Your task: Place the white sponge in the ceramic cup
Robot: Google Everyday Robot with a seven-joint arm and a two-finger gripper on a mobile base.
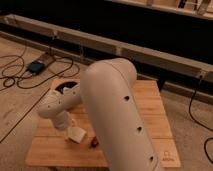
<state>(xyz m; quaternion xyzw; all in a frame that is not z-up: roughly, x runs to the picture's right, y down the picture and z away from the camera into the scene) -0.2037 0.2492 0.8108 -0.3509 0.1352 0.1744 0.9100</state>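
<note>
Camera view: we look down on a wooden table [156, 116] with the robot's thick white arm [116, 107] crossing most of it. The arm bends back toward the table's 8 o'clock side, where the gripper [71, 131] reaches down low over the wood. At its tip sits a small pale block, the white sponge [77, 135], resting on or just above the tabletop and touching the gripper. We cannot tell whether the gripper is clamped on the sponge or merely set against it, as the wrist hides that part.

Just beside the sponge, at its 4 o'clock, lies a small dark reddish object [93, 143]. At the table's 10 o'clock corner we see part of a black bowl [65, 86], mostly covered by the arm. The ceramic cup is hidden from us.

On the floor beyond the table, at 10 o'clock, a small dark box [36, 66] lies among looping black cables [15, 80].
</note>
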